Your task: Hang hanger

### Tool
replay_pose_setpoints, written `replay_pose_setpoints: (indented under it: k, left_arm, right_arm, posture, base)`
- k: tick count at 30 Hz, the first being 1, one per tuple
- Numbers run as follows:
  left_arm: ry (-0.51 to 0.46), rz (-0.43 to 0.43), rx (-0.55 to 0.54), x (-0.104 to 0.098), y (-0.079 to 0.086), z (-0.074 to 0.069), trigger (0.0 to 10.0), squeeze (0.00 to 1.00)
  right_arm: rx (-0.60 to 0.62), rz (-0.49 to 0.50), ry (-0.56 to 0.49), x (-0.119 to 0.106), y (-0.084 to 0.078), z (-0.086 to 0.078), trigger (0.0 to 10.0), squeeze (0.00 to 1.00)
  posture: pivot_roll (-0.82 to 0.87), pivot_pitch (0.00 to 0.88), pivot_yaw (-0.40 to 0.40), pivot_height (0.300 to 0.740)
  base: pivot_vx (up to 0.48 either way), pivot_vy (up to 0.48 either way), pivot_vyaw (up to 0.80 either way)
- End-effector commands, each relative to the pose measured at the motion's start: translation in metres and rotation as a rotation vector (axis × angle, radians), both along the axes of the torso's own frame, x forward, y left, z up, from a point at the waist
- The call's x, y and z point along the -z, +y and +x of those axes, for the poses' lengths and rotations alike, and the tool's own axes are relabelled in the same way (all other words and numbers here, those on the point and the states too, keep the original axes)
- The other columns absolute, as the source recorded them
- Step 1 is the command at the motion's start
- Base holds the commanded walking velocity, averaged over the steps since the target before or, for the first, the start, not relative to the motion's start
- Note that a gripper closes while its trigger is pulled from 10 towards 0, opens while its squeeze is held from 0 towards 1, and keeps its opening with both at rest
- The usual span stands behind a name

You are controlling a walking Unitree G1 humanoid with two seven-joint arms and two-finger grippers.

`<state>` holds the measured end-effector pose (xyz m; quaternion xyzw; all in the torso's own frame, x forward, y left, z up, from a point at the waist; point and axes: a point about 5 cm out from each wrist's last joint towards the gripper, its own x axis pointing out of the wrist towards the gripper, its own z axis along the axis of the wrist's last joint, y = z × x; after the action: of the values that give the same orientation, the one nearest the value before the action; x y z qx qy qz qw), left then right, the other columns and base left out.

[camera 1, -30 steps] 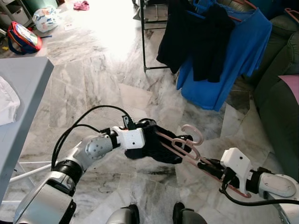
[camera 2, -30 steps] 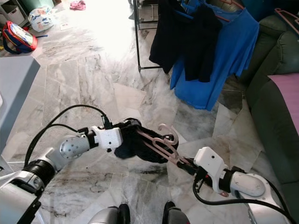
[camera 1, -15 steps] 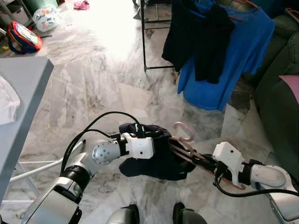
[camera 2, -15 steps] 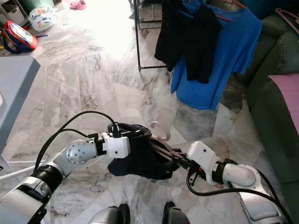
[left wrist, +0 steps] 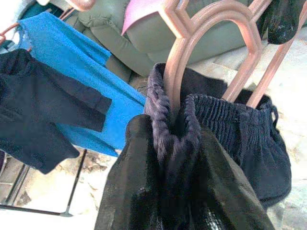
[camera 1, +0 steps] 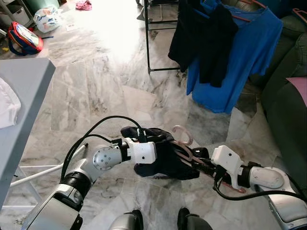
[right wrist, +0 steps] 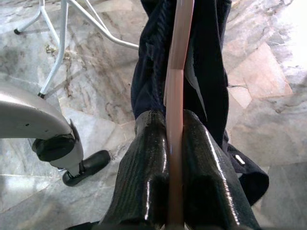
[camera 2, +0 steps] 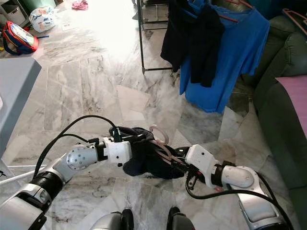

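Observation:
A pink plastic hanger (camera 1: 184,135) is held low over the marble floor in front of me. My right gripper (camera 1: 200,164) is shut on its bar, and the right wrist view shows the bar (right wrist: 176,72) pinched between both fingers. A dark garment with an elastic waistband (camera 1: 165,160) is bunched over the hanger's left end. My left gripper (camera 1: 160,148) is shut on that waistband (left wrist: 168,120), right beside the hanger's neck (left wrist: 201,28). The two grippers stand close together.
A black clothes rack (camera 1: 146,38) stands at the back with a blue shirt (camera 1: 240,52) and dark clothes (camera 1: 206,33) hanging on it. A green sofa (camera 1: 288,96) lies to the right. A grey table (camera 1: 24,81) with a white cloth (camera 1: 7,108) is at my left.
My right gripper has moved left toward the left gripper with the hanger. The garment now sits further along the hanger, and the gap between the grippers has closed.

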<state>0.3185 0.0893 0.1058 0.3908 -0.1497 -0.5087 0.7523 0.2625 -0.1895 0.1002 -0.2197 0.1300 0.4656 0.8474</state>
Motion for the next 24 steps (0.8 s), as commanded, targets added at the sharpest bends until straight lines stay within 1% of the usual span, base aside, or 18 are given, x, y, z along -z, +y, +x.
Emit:
replay_pose_setpoints:
  k: [1,4,5,6,7,8,9,12,15,16,17,18,24]
  left_arm:
    - [0.009,0.012,0.033,0.001,-0.008,-0.002,10.0,1.00]
    - [0.013,0.024,0.033,0.001,-0.008,-0.001,10.0,1.00]
    - [0.018,0.029,0.035,0.002,-0.009,-0.001,10.0,0.95]
    - [0.018,0.029,0.035,0.002,-0.009,-0.001,10.0,0.95]
    - [0.020,0.034,0.037,0.002,-0.010,-0.001,10.0,0.62]
    - [0.023,0.040,0.041,0.002,-0.011,-0.001,10.0,0.04]
    - [0.026,0.043,0.045,0.002,-0.012,-0.001,10.0,0.00]
    - [0.036,0.053,0.055,0.001,-0.015,0.000,10.0,0.00]
    - [0.037,0.056,0.056,0.001,-0.016,0.001,10.0,0.00]
    - [0.036,0.050,0.052,-0.001,-0.017,0.002,10.0,0.30]
    - [0.038,0.045,0.050,-0.001,-0.018,0.002,10.0,0.30]
    - [0.024,0.042,0.046,-0.003,-0.018,0.003,10.0,1.00]
    - [-0.031,0.010,0.033,-0.012,-0.018,0.006,10.0,1.00]
  right_arm:
    - [-0.074,0.028,-0.034,-0.004,0.016,-0.002,10.0,0.00]
    - [-0.076,0.032,-0.034,-0.003,0.017,-0.002,10.0,0.00]
    - [-0.077,0.034,-0.034,-0.002,0.018,-0.002,10.0,0.00]
    - [-0.077,0.034,-0.034,-0.002,0.018,-0.002,10.0,0.00]
    - [-0.078,0.036,-0.034,-0.002,0.019,-0.002,10.0,0.00]
    - [-0.079,0.038,-0.034,-0.002,0.020,-0.002,10.0,0.00]
    - [-0.080,0.040,-0.034,-0.002,0.020,-0.002,10.0,0.00]
    - [-0.096,0.052,-0.039,-0.004,0.025,-0.002,10.0,0.00]
    - [-0.101,0.053,-0.040,-0.004,0.027,-0.002,10.0,0.00]
    - [-0.102,0.055,-0.041,-0.004,0.028,-0.002,10.0,0.00]
    - [-0.103,0.056,-0.042,-0.004,0.028,-0.002,10.0,0.00]
    - [-0.102,0.057,-0.042,-0.004,0.028,-0.002,10.0,0.00]
    - [-0.096,0.064,-0.040,0.000,0.030,-0.004,10.0,0.00]
  posture:
    - [0.00,0.239,0.060,0.740]
    - [0.00,0.239,0.062,0.740]
    - [0.00,0.239,0.063,0.740]
    - [0.00,0.239,0.063,0.740]
    - [0.00,0.239,0.063,0.740]
    - [0.00,0.240,0.065,0.740]
    - [0.00,0.240,0.065,0.740]
    - [0.00,0.240,0.066,0.740]
    - [0.00,0.239,0.066,0.740]
    - [0.00,0.239,0.066,0.740]
    - [0.00,0.239,0.067,0.740]
    - [0.00,0.239,0.067,0.740]
    - [0.00,0.237,0.067,0.740]
  base:
    - [0.000,0.000,0.00]
    - [0.000,0.000,0.00]
    - [0.000,0.000,0.00]
    - [0.000,0.000,0.00]
    - [0.000,0.000,0.00]
    - [0.000,0.000,0.00]
    - [0.000,0.000,0.00]
    - [0.000,0.000,0.00]
    - [0.000,0.000,0.00]
    - [0.000,0.000,0.00]
    - [0.000,0.000,0.00]
    - [0.000,0.000,0.00]
    - [0.000,0.000,0.00]
